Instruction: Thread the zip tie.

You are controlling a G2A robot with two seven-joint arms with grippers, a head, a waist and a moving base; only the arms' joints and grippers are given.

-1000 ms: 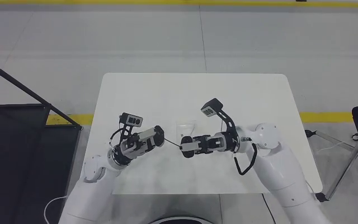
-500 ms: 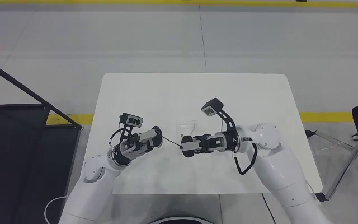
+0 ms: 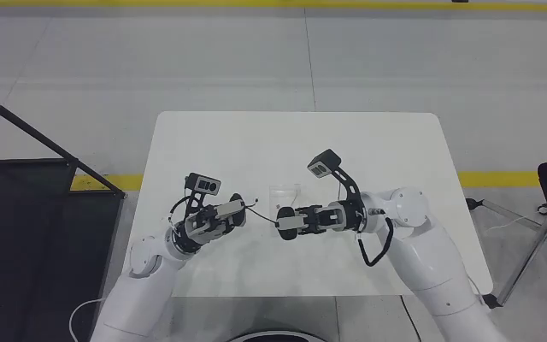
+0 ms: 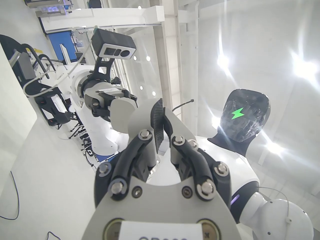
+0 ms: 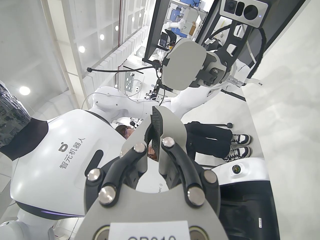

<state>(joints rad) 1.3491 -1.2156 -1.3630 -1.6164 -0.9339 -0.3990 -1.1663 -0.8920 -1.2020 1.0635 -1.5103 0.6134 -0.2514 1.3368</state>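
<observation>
Though left pincer [image 4: 162, 112] clamps zip tie [image 5: 120, 70] | right pincer [image 5: 155, 117]: hold unclear

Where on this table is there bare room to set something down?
Free on the table: the far-edge strip and the right side past the right arm. Crowded: the near middle, where left claw and right claw flank the zip tie, by a small clear item.

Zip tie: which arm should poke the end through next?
Probably right: the right claw pinches the zip tie by its thin end and can steer it to the head sticking out of the left claw.
</observation>
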